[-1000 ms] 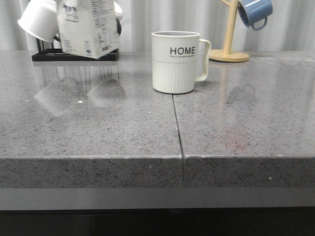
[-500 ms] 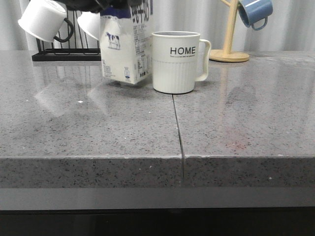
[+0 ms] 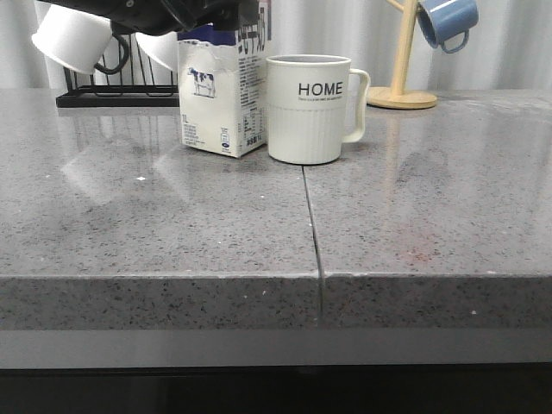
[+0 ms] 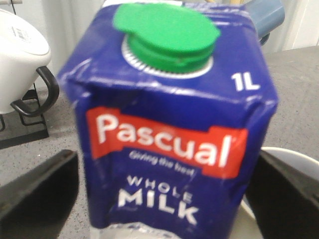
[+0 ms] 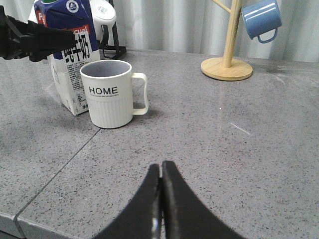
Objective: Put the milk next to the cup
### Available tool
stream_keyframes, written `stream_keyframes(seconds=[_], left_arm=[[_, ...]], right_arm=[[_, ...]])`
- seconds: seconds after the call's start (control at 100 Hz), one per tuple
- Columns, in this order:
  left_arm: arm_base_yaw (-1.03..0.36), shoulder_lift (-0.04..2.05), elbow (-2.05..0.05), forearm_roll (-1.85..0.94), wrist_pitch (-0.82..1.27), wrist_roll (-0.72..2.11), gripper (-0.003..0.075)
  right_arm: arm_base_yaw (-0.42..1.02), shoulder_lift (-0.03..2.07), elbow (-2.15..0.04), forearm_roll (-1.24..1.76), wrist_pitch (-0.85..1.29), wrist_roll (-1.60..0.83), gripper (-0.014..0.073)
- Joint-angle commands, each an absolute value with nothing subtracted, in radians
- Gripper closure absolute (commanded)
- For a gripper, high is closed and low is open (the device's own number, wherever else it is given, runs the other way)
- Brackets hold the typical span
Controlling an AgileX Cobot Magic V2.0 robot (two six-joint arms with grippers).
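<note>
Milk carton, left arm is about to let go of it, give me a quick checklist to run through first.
1. Milk carton base on the counter: ok, it looks flat with no gap in the front view.
2. Carton upright: ok, no clear lean.
3. Carton beside the HOME cup: ok, just to its left; whether they touch, cannot tell.
4. Left gripper jaws: one on each side of the carton's top, a gap shows on one side; whether they grip it, cannot tell.
5. Right gripper out of the way: ok, jaws shut, well short of the cup.
6. Rack mug near the left arm: clearance cannot tell.
</note>
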State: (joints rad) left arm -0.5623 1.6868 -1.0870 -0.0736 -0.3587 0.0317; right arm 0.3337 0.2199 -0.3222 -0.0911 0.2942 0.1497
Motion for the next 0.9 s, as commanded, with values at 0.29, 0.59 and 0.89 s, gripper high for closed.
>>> stream_keyframes(seconds=[0.29, 0.59, 0.89], left_arm=[[-0.568, 1.564, -1.078, -0.071, -0.340, 0.025, 0.0083], [-0.542, 1.352, -0.922, -0.060, -0.302, 0.079, 0.0160], [-0.329, 1.082, -0.763, -0.060, -0.189, 0.079, 0.0741]], right_arm=[[0.332, 0.227, -0.348, -0.099, 0.219, 0.147, 0.0652], [0.332, 0.227, -0.348, -0.099, 0.219, 0.147, 0.0652], [0.332, 0.227, -0.348, -0.099, 0.219, 0.147, 0.0652]])
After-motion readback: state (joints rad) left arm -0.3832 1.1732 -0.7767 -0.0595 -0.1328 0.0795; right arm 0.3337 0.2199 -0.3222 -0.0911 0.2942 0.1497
